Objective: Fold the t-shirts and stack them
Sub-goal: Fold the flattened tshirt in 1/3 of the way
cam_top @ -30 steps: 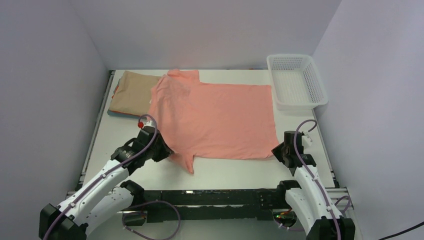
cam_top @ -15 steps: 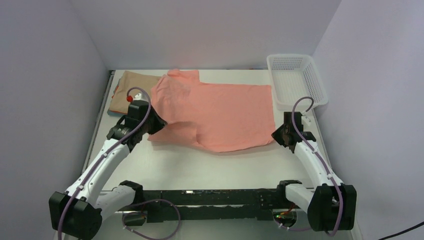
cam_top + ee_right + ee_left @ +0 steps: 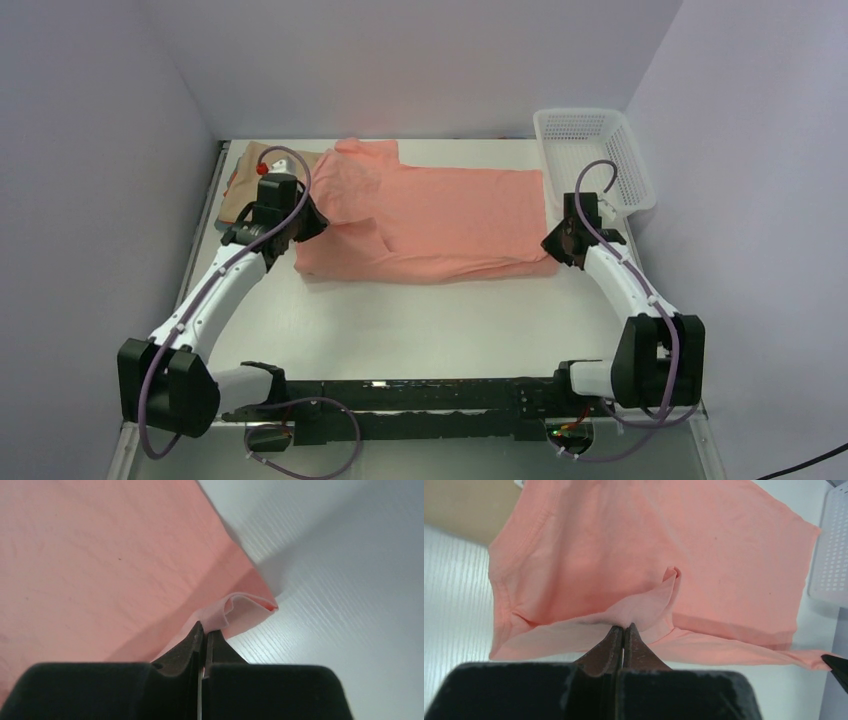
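Since the earlier frames, both arms have carried the near edge of the plain salmon-pink soft-cloth t-shirt (image 3: 440, 225) away from their bases, and it now lies doubled at mid-table. The left gripper (image 3: 624, 630) and the right gripper (image 3: 205, 630) each pinch a tuck of pink cloth between closed jaws. We judge the first lengthwise fold nearly laid. The next move calls for lowering and letting go without dragging the fabric.

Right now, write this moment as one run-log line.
left gripper: shut on salmon-pink t-shirt, sleeve side | right gripper: shut on its hem corner | near edge doubled over | tan t-shirt: folded, far left
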You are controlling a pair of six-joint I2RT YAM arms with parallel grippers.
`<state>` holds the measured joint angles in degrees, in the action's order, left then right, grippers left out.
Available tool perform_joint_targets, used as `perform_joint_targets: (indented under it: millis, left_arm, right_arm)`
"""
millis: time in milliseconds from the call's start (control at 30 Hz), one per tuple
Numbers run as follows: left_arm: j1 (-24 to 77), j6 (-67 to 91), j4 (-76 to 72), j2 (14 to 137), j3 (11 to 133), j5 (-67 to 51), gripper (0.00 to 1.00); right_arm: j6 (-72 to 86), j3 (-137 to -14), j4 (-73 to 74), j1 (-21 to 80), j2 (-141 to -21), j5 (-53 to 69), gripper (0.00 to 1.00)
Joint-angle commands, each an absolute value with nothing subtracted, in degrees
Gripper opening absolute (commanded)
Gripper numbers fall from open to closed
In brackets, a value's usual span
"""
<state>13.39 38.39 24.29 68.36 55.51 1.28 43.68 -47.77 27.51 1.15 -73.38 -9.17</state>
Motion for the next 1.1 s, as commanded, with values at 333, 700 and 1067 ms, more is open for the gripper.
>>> perform_joint_targets:
  millis: [333,700,1067]
  left_arm:
    - [12.5,30.4,14.7,79.3,62.9,5.7,0.00]
    - [12.6,28.7,11.2,92.4,71.6,8.7,0.64]
    - [15.9,28.6,12.0,83.5,67.1,0.6,0.99]
  right_arm:
    - [42.6,-57.6,22.6,0.4,-84.5,-10.9,0.00]
    - [42.3,-64.8,24.1,0.5,-91.6,-13.2,0.34]
    - [40.0,-61.1,24.4,3.4,-84.7,-8.3,0.86]
